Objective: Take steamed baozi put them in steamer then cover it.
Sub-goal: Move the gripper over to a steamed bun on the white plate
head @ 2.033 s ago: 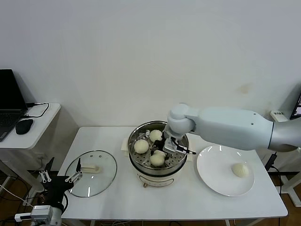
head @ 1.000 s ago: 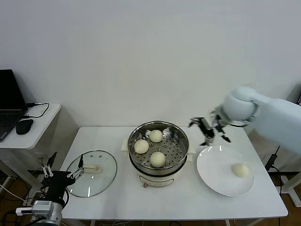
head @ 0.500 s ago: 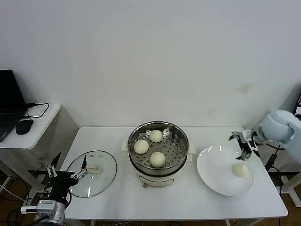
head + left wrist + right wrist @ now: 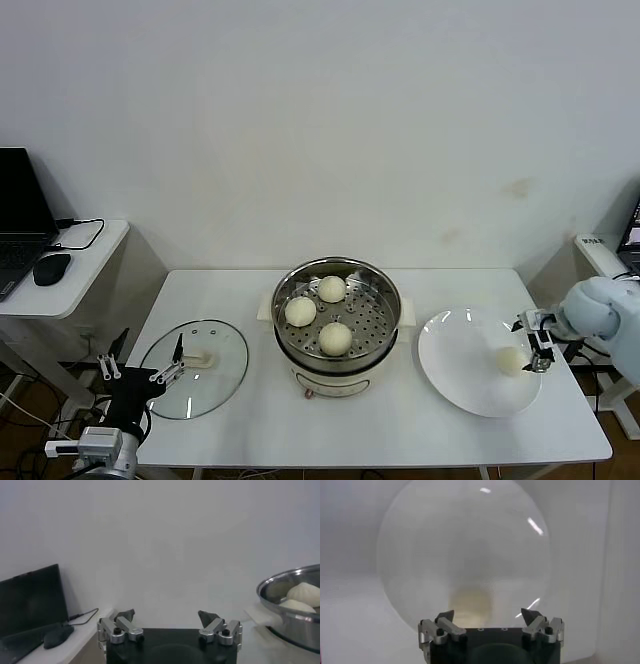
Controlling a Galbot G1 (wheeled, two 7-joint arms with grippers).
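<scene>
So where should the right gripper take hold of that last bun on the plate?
Across its round middle, coming from above. The bun sits alone on the flat plate with bare space all round, and the open right gripper is beside it, so I'd straddle its widest part.

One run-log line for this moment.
right gripper open beside last baozi on plate | steamer: three baozi | cover off | left gripper idle

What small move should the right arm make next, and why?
Probably it should bring the open right claw around the last baozi on the white plate and close. Three buns already lie in the steamer. The glass cover rests on the table beside it, with the left claw open near its edge.
</scene>
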